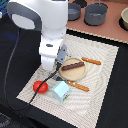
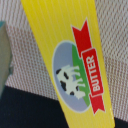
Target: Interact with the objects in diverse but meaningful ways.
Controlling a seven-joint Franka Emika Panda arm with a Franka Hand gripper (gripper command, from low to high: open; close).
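Observation:
A yellow rectangular block [image 2: 70, 55] with a red "BUTTER" ribbon and a cow picture fills the wrist view, lying on the woven mat. One finger shows at that view's left edge. In the exterior view the block is hidden under my arm, and my gripper [image 1: 50, 66] points down over the mat's left part; a grey jaw is visible. A red tomato-like ball [image 1: 40, 86] and a pale blue carton [image 1: 61, 91] sit near the mat's front. A dark brown sausage stick [image 1: 73, 65] lies on a tan plate [image 1: 78, 73].
The beige woven mat [image 1: 102, 82] lies on a black table. Two orange sticks flank the plate. Grey pots [image 1: 95, 14] stand at the back. A black cable [image 1: 17, 60] hangs along the exterior view's left.

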